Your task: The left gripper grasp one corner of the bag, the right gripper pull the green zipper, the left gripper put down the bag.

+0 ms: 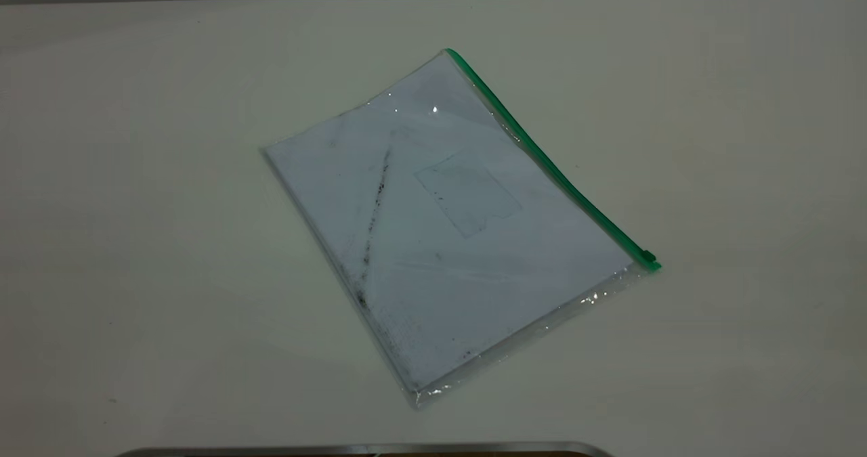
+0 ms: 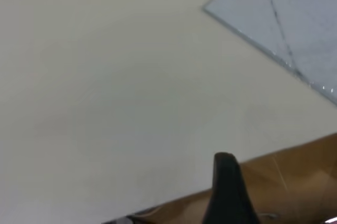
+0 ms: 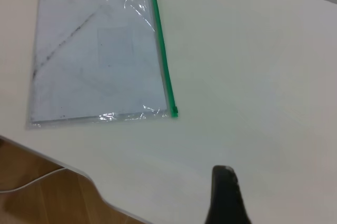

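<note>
Step 1 isn't underway yet: the bag (image 1: 447,227) is lying flat mid-table (image 1: 135,240), skewed, nothing touching it. The green zipper (image 1: 552,166) is facing the table's right edge, its slider (image 1: 649,256) at the near end. Left gripper (image 2: 227,192) & right gripper (image 3: 225,195) are hanging well apart from it; can't tell how wide either is. Next, prob.: left going for a corner.

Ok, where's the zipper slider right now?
In the exterior view the slider sits at the near right end of the green zipper, on the bag lying flat mid-table.

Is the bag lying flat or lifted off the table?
Flat: the bag lies spread on the table, all corners down, no gripper touching it.
</note>
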Robot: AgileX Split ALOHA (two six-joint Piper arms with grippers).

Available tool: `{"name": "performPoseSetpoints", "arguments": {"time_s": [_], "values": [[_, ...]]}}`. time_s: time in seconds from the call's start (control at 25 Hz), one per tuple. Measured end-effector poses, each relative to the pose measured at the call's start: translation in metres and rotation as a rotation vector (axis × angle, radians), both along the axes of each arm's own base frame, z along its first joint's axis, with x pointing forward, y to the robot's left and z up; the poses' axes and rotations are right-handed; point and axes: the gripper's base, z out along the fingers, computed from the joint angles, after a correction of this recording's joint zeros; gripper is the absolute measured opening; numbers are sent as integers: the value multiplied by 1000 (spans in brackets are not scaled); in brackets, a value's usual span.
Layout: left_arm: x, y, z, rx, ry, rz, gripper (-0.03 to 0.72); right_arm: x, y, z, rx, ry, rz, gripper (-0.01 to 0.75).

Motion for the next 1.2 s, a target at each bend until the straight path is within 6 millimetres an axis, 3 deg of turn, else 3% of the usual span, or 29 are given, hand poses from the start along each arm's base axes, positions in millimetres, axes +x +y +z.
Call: {"name": "performPoseSetpoints", "arguments": {"time_s": [0.36,1.0,1.2], "values": [[-19,5,-63,-2,3,2,578,0,0,0,0,-2,-2,544],[-21,6,-64,-23,-33,20,578,0,0,0,-1,-1,-2,419],[-29,5,-65,-39,-84,179,578,0,0,0,-1,-1,-2,368]]}}
